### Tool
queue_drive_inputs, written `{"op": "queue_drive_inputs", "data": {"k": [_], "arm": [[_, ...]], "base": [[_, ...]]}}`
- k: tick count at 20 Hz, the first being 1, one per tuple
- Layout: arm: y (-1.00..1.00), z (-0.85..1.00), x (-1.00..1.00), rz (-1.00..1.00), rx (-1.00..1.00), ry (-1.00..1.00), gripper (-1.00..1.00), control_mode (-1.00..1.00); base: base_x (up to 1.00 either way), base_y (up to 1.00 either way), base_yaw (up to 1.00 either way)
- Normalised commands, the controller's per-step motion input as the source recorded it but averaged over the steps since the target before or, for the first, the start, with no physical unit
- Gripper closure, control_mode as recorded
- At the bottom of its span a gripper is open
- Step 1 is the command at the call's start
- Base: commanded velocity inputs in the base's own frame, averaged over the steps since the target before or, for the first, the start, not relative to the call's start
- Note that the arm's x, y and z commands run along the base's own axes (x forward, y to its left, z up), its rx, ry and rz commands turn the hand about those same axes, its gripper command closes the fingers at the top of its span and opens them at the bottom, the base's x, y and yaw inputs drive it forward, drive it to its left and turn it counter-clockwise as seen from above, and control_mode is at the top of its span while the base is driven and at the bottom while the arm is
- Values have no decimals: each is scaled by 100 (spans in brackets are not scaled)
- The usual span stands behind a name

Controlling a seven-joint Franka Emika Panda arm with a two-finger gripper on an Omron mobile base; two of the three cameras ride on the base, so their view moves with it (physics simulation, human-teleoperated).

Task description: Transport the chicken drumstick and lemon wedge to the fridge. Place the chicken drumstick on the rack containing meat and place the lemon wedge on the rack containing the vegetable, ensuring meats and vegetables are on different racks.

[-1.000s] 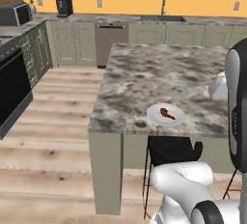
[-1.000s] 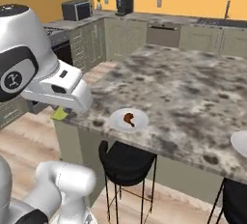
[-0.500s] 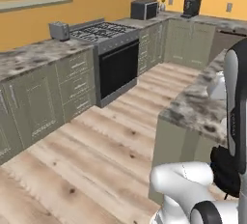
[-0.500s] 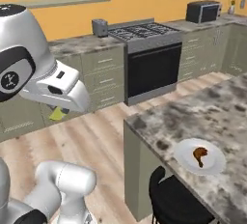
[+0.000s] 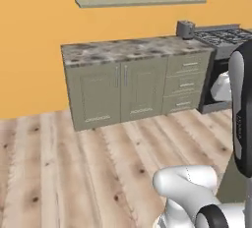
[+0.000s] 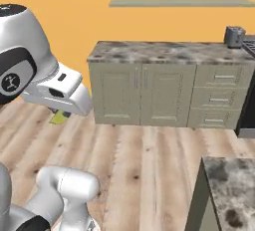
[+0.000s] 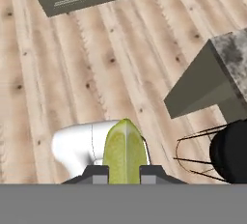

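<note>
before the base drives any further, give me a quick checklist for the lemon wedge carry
1. Lemon wedge seated between the tool fingers: ok, it stands upright in the hand view.
2. Tool shut on the wedge: ok.
3. Wedge also shows under the hand in the right base view: ok.
4. Wood floor ahead free of obstacles: ok.
5. Island counter corner and black stool apart from the arm: ok, both sit off to one side.
6. Fridge and its racks located: cannot tell; only the cabinets and orange wall face the base.
</note>
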Motion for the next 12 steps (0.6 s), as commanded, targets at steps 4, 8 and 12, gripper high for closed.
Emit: {"op": "queue_drive_inputs", "data": {"k": [4, 8, 12], "arm": [[0, 0, 0, 0, 0, 0, 100, 100], [0, 0, 0, 0, 0, 0, 100, 100], [0, 0, 0, 0, 0, 0, 100, 100]], "base": [[1, 18, 92], [1, 13, 94], [0, 0, 100]]}}
